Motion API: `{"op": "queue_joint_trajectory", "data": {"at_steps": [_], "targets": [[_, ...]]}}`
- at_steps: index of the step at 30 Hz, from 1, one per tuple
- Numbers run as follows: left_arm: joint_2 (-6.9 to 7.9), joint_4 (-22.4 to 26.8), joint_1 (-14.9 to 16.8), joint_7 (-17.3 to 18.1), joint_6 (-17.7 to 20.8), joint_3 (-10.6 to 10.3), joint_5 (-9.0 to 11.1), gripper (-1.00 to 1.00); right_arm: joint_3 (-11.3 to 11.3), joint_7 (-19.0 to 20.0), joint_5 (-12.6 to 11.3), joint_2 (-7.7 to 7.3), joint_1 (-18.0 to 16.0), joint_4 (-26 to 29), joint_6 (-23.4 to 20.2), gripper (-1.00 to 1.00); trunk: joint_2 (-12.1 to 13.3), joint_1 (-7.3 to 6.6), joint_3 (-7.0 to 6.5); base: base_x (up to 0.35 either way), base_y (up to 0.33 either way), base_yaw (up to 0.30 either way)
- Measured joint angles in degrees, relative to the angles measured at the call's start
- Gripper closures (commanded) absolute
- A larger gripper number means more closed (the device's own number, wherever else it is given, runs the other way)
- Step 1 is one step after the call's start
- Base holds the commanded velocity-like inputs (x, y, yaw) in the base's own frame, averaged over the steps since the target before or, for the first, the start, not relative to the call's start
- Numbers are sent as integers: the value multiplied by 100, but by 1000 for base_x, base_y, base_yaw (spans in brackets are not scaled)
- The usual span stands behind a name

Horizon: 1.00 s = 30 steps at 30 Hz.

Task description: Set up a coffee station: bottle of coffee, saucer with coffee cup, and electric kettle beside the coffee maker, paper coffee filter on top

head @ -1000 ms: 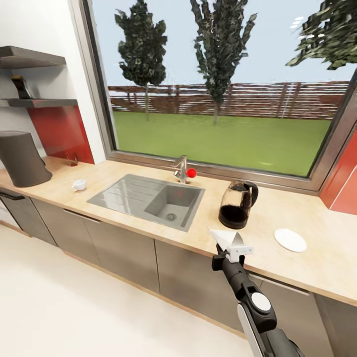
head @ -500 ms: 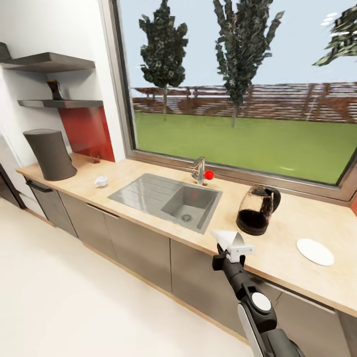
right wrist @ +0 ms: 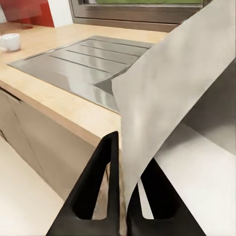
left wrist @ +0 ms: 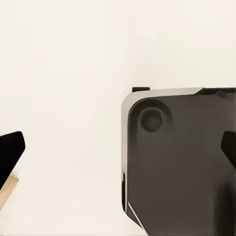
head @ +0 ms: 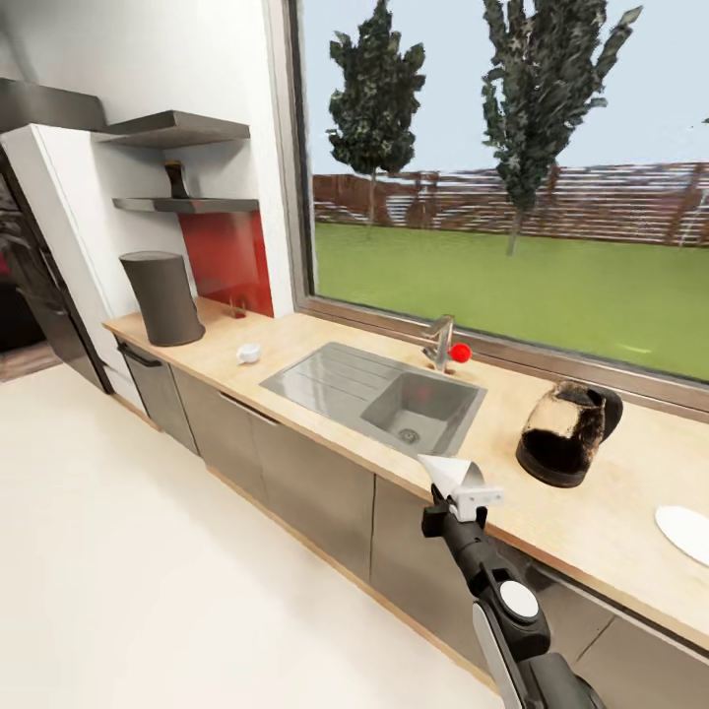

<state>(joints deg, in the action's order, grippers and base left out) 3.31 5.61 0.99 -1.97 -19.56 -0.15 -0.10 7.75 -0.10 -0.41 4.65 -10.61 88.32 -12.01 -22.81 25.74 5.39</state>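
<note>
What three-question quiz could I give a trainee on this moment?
1. True or false: the coffee cup sits on the saucer.
2. What does the right pincer hold?
3. The kettle stands: A) beside the coffee maker; B) across the sink from it; C) on the shelf.

Key: 1 false; 2 the paper filter; 3 B.

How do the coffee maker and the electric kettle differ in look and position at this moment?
The tall matte dark-grey coffee maker is opaque and plain-sided; the rounded clear-glass electric kettle is see-through with a dark lower half and a black loop handle. The coffee maker is clearly taller. It stands at the counter's end under the shelves, the kettle on the far side of the steel sink. Both stand upright on the light wood-grain countertop.
</note>
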Motion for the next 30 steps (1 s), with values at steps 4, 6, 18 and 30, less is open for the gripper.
{"op": "queue_joint_trajectory", "data": {"at_steps": [4, 6, 18, 30], "targets": [[-5, -1, 0, -4, -1, 1, 2, -100, 0, 1, 0, -1, 1, 0, -4, 100, 0, -1, 0, 158, 152, 204], [-6, -2, 1, -5, -2, 1, 3, -100, 3, 6, 0, -13, 1, 1, -4, 100, 1, -2, 0, 207, 230, 24], [-6, -2, 1, -2, -4, 1, 3, -100, -13, 11, 0, -34, 1, -6, 3, 100, 1, -2, 0, 213, 243, 2], [-6, -2, 1, -5, -11, 9, 19, -100, -23, 16, -8, -32, 1, 8, 30, 100, 1, -1, 0, 202, 253, 0]]}}
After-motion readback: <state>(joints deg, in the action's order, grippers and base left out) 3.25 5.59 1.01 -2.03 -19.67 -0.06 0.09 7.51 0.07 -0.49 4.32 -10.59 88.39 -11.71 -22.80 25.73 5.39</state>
